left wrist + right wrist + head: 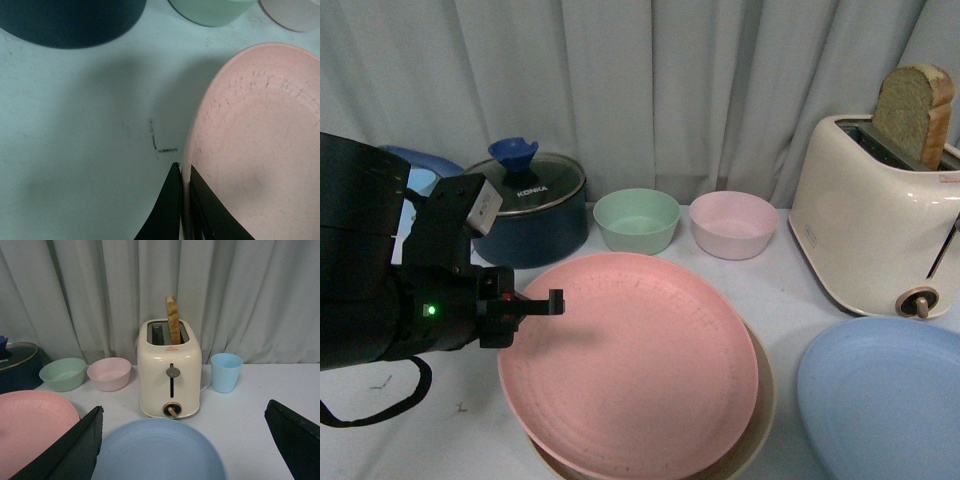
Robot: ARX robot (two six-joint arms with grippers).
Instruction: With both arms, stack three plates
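Observation:
A large pink plate (630, 360) lies over a beige plate (760, 420), of which only the rim shows at the front right. My left gripper (510, 312) is shut on the pink plate's left rim; in the left wrist view its jaws pinch the rim of the pink plate (260, 150) at my left gripper (183, 172). A light blue plate (880, 400) rests on the table to the right, in front of the toaster. The right wrist view shows the light blue plate (160, 450) below my right gripper (185, 440), which is open wide above it. The right arm does not show in the front view.
A cream toaster (875, 225) with a bread slice stands at back right. A green bowl (636, 220) and a small pink bowl (733, 224) sit at the back, with a dark blue lidded pot (530, 210) to their left. A light blue cup (226, 371) stands beside the toaster.

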